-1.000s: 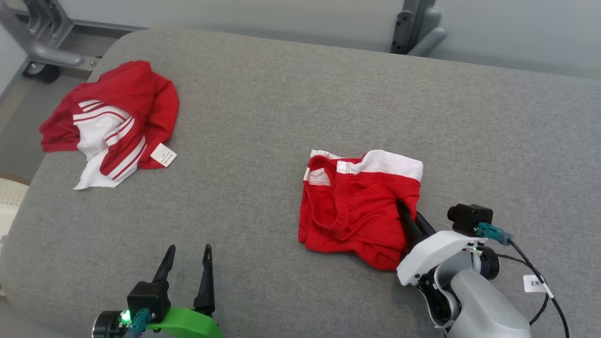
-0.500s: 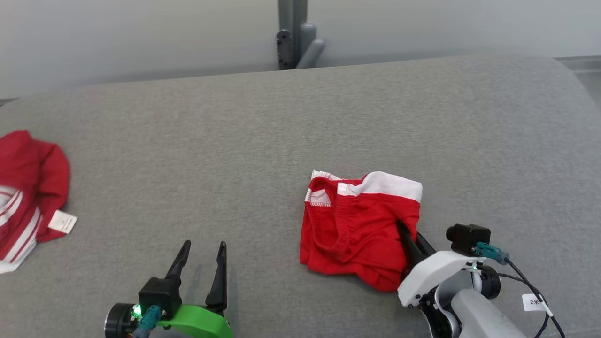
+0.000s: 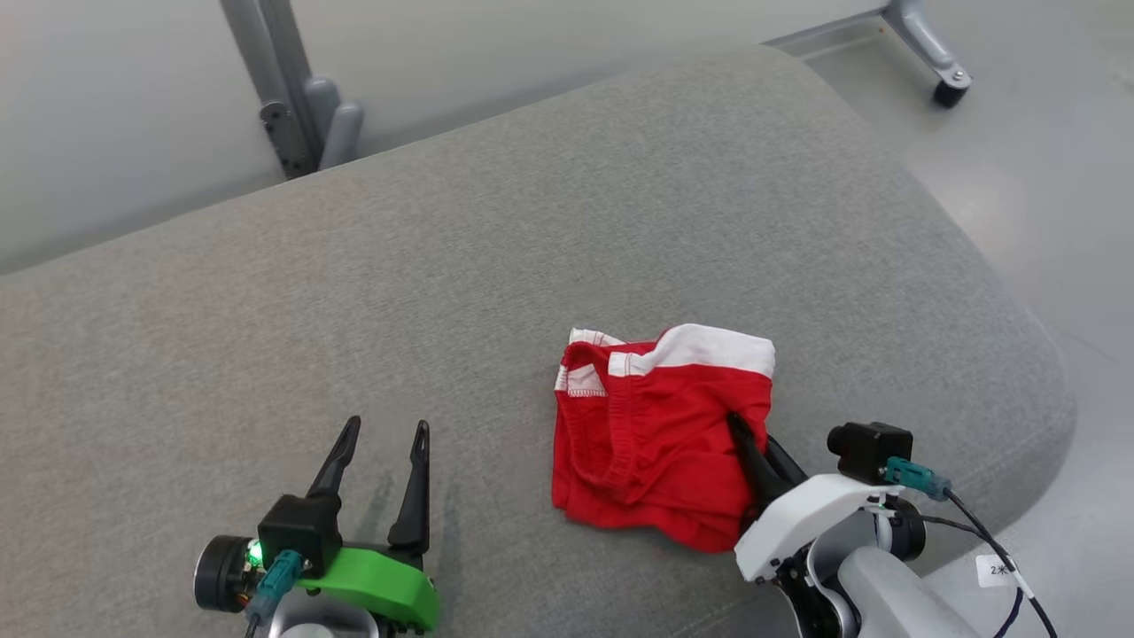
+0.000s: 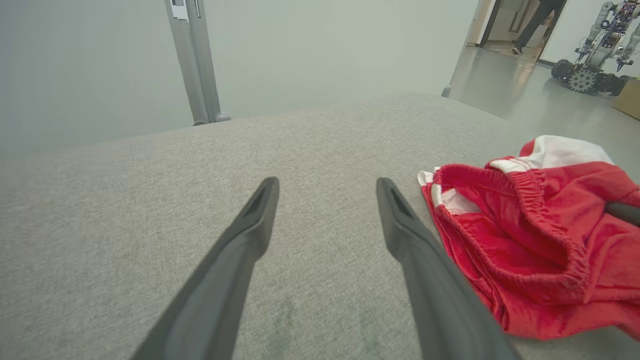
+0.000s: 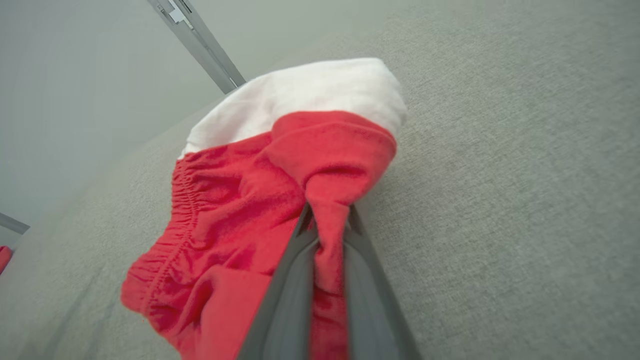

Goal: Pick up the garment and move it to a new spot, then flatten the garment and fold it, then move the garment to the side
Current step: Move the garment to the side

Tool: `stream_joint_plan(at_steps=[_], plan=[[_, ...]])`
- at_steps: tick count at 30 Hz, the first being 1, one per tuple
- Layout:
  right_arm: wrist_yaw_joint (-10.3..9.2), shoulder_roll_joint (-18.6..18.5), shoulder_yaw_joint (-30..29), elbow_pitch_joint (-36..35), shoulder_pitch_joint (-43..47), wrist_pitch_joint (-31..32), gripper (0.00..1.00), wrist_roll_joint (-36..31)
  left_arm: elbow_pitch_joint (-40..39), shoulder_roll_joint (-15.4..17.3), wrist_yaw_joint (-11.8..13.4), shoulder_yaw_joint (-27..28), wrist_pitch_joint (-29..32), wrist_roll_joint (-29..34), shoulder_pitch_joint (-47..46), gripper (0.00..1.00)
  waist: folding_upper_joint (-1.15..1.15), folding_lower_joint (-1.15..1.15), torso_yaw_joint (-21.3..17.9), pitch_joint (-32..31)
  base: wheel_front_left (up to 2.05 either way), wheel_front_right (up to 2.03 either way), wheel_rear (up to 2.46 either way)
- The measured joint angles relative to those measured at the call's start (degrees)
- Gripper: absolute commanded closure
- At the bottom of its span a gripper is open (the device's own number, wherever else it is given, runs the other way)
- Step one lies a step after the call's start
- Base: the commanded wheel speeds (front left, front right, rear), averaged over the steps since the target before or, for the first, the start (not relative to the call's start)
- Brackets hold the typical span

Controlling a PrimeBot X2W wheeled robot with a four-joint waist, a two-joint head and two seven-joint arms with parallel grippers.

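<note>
garment (image 3: pixel 664 425): red shorts with a white band, crumpled, lying on the grey cushion (image 3: pixel 443 266) toward its right end.

change over the last second: whole head view swung rightward, so camera motion. metal post (image 3: pixel 283 106), then almost straight behind the garment, now behind and left of it. same hold and same place against the right claw throughout. judged as the carry to a new spot under way, cloth riding along with the turn. flattening and folding not yet begun.

left of the garment: left gripper (image 3: pixel 387 425), fingers spread wide, holding nothing, low over bare cushion. at the garment's near right corner: right gripper (image 3: pixel 750 431), pinched tight on a fold of red cloth.

surface: grey woven fabric, rounded edge right of the garment. room: pale wall behind; smooth floor (image 3: pixel 1045 195) and a caster (image 3: pixel 950 89) far right of the garment.
</note>
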Motion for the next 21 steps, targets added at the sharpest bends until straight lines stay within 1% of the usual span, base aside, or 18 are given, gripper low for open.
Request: stream_joint_plan(at_steps=[4,9,13,16,19,21], plan=[[0.00,-0.04,-0.02,-0.58,-0.04,0.00,1.00,0.30,-0.49,-0.01,-0.80,0.05,0.00,1.21,-0.92,0.00,0.00,0.00,-2.25,1.67,0.00,0.00,0.00],[0.00,-0.02,-1.45,-0.93,-2.09,0.00,1.00,0.18,-0.89,-0.02,-1.35,0.55,0.00,2.93,-2.26,0.00,0.00,0.00,-2.63,4.39,0.00,0.00,0.00],[0.00,-0.01,-4.03,0.25,-6.23,0.00,1.00,-1.98,-1.74,0.22,-1.82,1.18,0.00,4.20,-3.38,0.00,0.00,0.00,-1.16,6.59,0.00,0.00,0.00],[0.00,-0.31,-7.30,2.45,-11.92,0.00,1.00,-3.49,-2.55,0.96,-2.09,1.85,-0.01,5.13,-5.12,0.00,0.00,0.00,0.35,8.88,0.00,0.00,0.00],[0.02,-2.27,-9.29,6.09,-18.25,0.00,1.00,-6.51,-3.33,1.97,-2.14,2.79,0.00,5.91,-6.20,0.00,0.00,0.00,2.23,11.69,0.00,0.00,0.00],[0.02,-4.31,-10.93,9.46,-21.93,0.00,1.00,-8.37,-4.00,2.29,-2.12,3.47,0.00,6.11,-6.99,0.00,0.00,0.00,3.66,13.65,0.00,0.00,0.00]])
